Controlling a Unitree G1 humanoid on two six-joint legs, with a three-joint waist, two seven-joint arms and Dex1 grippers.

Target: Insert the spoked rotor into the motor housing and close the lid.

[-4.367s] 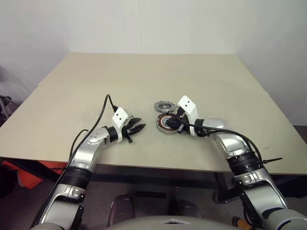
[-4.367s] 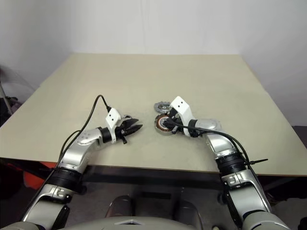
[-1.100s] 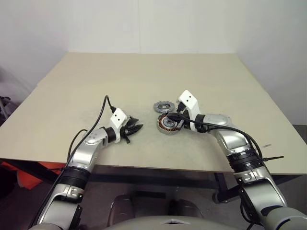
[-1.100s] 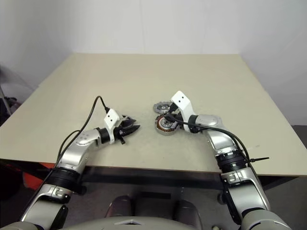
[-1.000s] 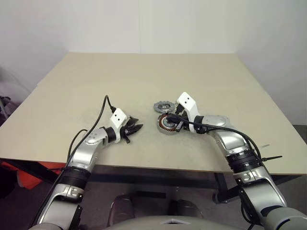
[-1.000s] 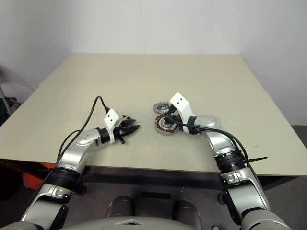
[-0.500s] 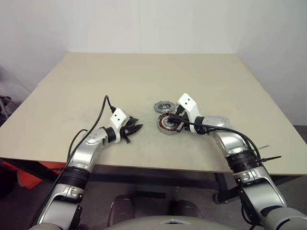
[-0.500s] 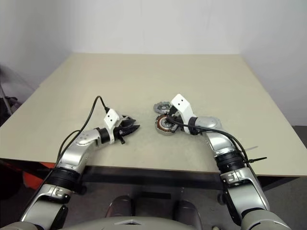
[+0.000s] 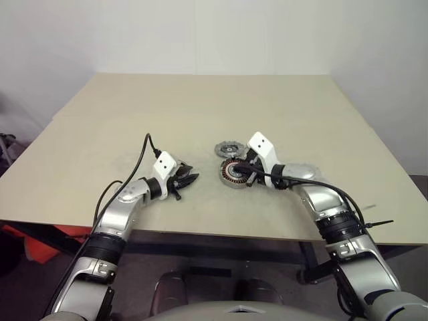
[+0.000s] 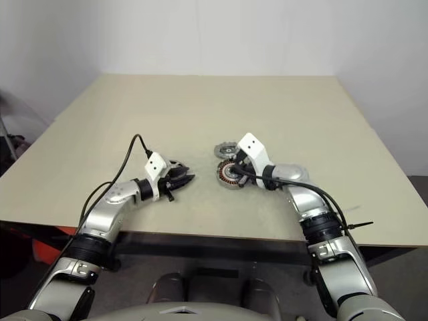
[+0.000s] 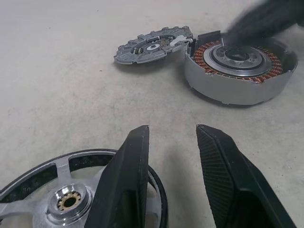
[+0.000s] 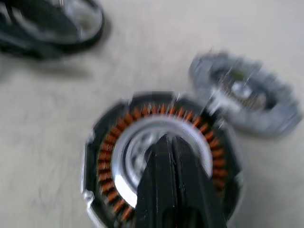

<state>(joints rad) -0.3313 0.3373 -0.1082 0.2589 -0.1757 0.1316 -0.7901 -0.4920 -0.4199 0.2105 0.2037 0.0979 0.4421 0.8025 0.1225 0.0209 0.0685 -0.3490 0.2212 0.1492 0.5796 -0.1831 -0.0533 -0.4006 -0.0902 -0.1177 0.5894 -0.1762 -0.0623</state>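
Beige table (image 9: 200,107) mostly bare, left gripper (image 11: 171,142) parted beside a black-rimmed wheel (image 11: 57,199), right gripper (image 12: 168,145) pinched shut over the motor housing (image 9: 232,172).

You see a beige table (image 9: 200,107). The motor housing (image 11: 240,71) is silver with an orange ring inside. The spoked rotor (image 11: 152,43) is grey. The grippers' fingers (image 11: 128,185) are black.

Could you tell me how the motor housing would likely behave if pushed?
The motor housing looks like solid metal packed with copper windings, so it is probably heavy for its size and stiff. It sits flat and squat, so it should slide rather than tip or roll.
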